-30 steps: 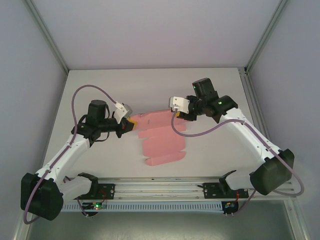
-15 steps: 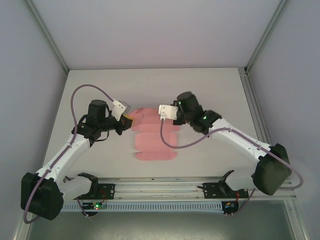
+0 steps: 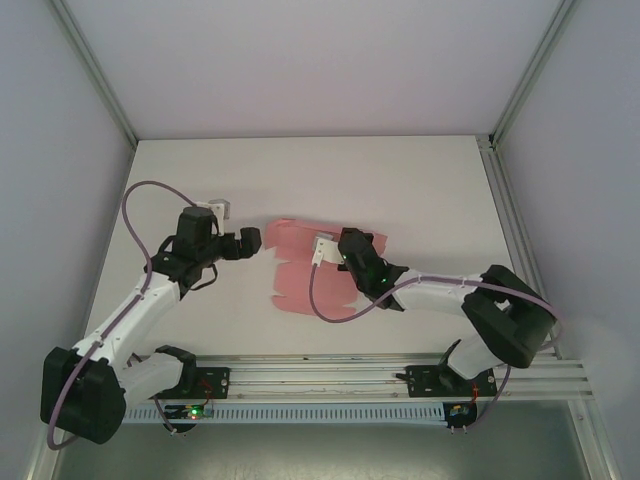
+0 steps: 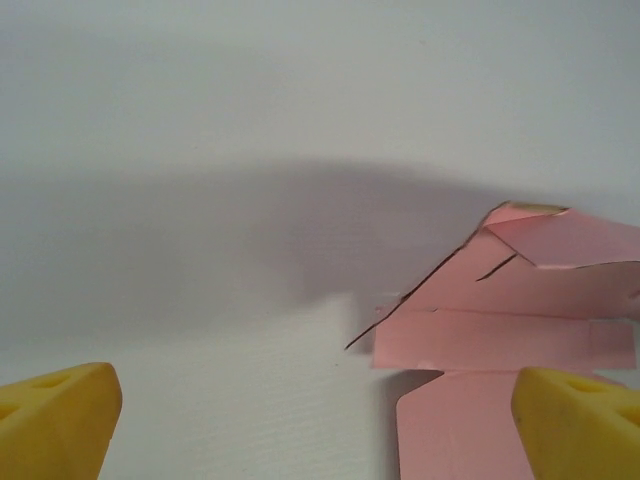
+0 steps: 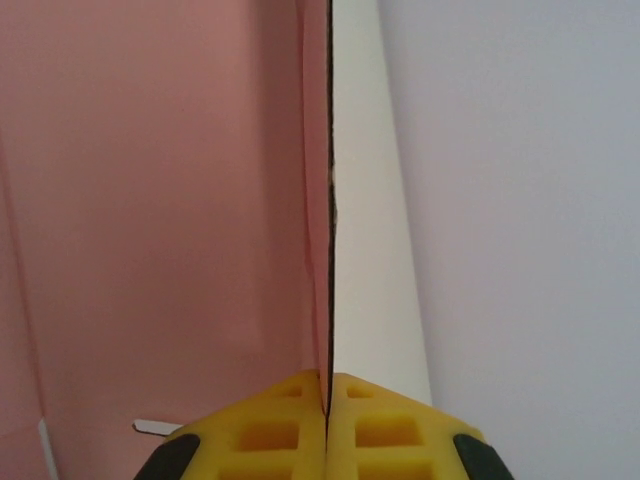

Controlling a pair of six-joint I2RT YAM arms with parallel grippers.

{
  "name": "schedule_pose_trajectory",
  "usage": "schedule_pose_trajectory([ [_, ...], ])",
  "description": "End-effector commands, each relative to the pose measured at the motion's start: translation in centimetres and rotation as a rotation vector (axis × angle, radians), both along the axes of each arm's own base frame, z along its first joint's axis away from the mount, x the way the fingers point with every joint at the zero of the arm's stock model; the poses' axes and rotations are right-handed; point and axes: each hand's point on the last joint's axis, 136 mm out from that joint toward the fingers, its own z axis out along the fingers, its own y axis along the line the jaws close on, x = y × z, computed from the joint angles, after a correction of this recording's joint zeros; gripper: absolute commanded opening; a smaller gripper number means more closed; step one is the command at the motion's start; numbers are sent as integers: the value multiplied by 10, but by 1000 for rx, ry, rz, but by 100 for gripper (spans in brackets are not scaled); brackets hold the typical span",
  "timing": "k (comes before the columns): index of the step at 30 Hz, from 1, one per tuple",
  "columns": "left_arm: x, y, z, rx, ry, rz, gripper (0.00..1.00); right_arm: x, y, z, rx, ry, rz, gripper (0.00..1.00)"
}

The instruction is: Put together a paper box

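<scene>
Plain pink paper box (image 3: 296, 282) as a flat cut sheet on the white table (image 3: 420, 190), one far flap folded up, left gripper (image 4: 320, 430) with yellow fingers spread wide just beside its left edge, right gripper (image 5: 327, 415) pinched tight on an upright card edge

1. A plain white table (image 3: 420, 190) with a matte surface, seen from above
2. One thing lies on it: the paper box (image 3: 298, 272), a flat pink die-cut card sheet with flaps and notched edges
3. White tabletop shows on every side of the paper box, widest beyond its far edge
4. In the left wrist view, the paper box lies mostly flat, with one far corner flap raised off the surface
5. A metal rail (image 3: 340, 372) runs along the table's edge, nearer than the paper box
</scene>
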Motion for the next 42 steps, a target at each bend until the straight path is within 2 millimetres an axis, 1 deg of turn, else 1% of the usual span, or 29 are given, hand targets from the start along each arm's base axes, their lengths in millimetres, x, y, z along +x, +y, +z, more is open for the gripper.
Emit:
schedule_pose_trajectory([
  [1, 16, 11, -2, -14, 42, 120, 100, 10, -2, 12, 53, -138, -51, 4],
  [3, 28, 8, -2, -13, 59, 126, 100, 11, -4, 5, 22, -178, -45, 4],
  [6, 45, 4, -8, -28, 121, 152, 100, 13, -3, 0, -16, -224, -41, 4],
  [10, 61, -17, -25, -98, 164, 87, 100, 19, -5, -5, -56, -268, -48, 5],
  [13, 68, -35, -34, -155, 181, 13, 100, 21, -5, -4, -57, -303, -48, 5],
  [15, 73, -47, -38, -201, 184, -38, 100, 23, -4, -9, -76, -298, -50, 5],
  [18, 76, -66, -39, -272, 189, -123, 100, 22, -5, -14, -73, -283, -51, 5],
  [23, 83, -65, -53, -246, 222, -113, 100, 19, -3, -14, -31, -241, -36, 5],
  [25, 84, -68, -57, -254, 236, -128, 100, 16, -1, -16, -9, -215, -22, 5],
  [30, 88, -87, -53, -293, 212, -182, 100, 15, 4, -17, -6, -198, -4, 5],
  [35, 88, -105, -53, -244, 218, -204, 100, 12, 9, -21, -11, -184, 9, 5],
  [37, 90, -106, -55, -214, 232, -178, 100, 11, 10, -23, -6, -175, 14, 5],
  [40, 87, -117, -55, -150, 244, -178, 100, 10, 12, -26, -15, -165, 17, 5],
  [42, 83, -127, -50, -102, 224, -199, 100, 10, 12, -25, -15, -170, 12, 5],
])
